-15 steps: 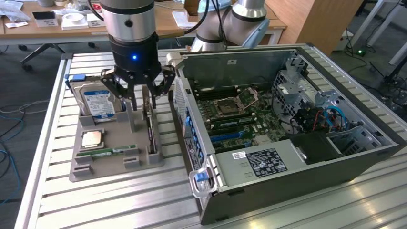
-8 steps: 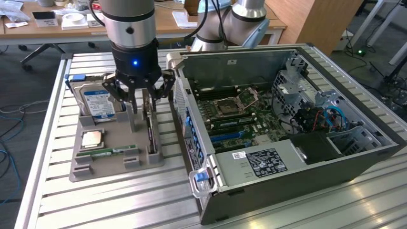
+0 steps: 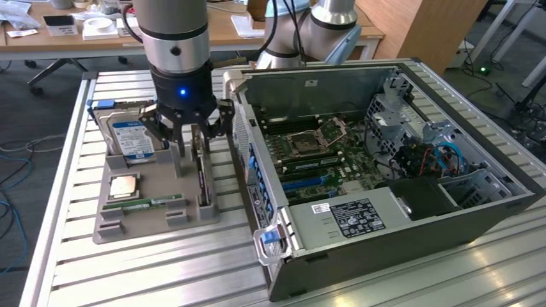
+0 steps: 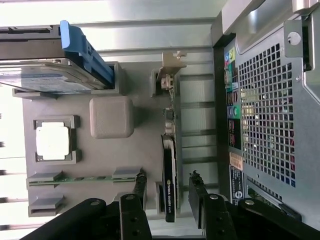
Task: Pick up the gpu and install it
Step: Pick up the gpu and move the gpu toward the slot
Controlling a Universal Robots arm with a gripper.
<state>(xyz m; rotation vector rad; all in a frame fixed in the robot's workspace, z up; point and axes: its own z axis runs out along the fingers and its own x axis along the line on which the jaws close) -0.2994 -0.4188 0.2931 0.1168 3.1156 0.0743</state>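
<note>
Now, surface: we're on a slatted metal table (image 3: 128, 275), with a grey parts tray (image 3: 153, 225) on it and an open computer case (image 3: 375, 233) on the exterior view's right, motherboard (image 3: 316, 160) facing up.
Room: wooden desks (image 3: 222, 35) run behind, a second robot arm (image 3: 328, 25) stands past the case, and cables (image 3: 13, 166) trail over the dark floor (image 3: 34, 211).
Tray neighbours: we spot a blue-labelled hard drive (image 3: 132, 137), a CPU (image 3: 124, 185) and a RAM stick (image 3: 149, 204).
Gpu position: the gpu (image 4: 170, 150) stands on edge in the tray's slot, on the side nearest the case.
Gpu heading: its long axis runs parallel to the case's rear panel (image 4: 270, 125), and its bracket (image 4: 170, 65) points toward the hard-drive end of the tray.
Gpu looks: we see a thin card with a green board edge, a black face with pale lettering we can't read, and a silvery bracket.
Gripper: the gripper (image 4: 167, 176) is spread, with its fingers (image 4: 141, 195) either side of the card's black end. A gap shows on each side and nothing is pinched.
</note>
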